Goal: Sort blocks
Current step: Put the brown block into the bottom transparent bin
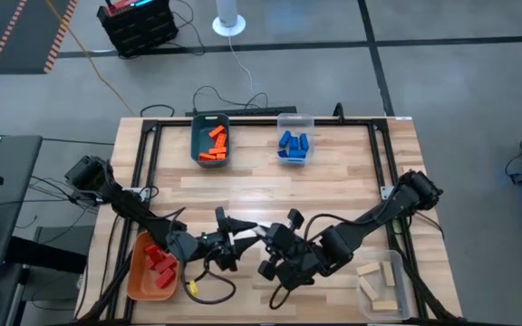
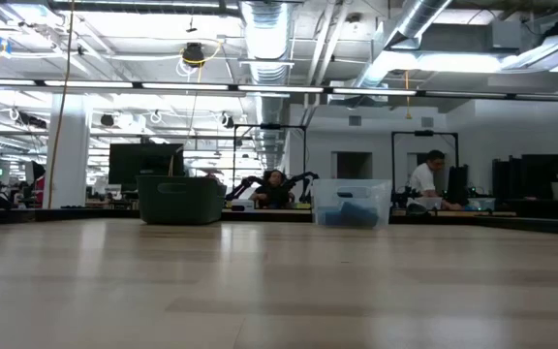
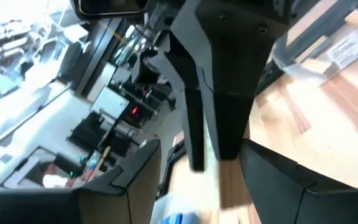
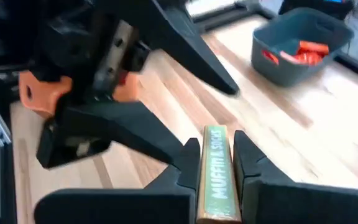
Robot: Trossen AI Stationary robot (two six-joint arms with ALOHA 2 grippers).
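1. Blocks: orange in teal bin and blue in clear bin, far edge; red in orange bin, wood in clear bin, near corners.
2. Right gripper, near-edge centre: jaws pinching one labelled wood block.
3. Left gripper facing it: jaws spread.
4. Sorting approx. done; that block left.

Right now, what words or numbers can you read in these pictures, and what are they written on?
"MUFFIN SPICES" (second word blurry): green label on the pale wooden block held in the right gripper.
White sticker on the clear plastic bin: print too blurred to read.
Nothing else readable.
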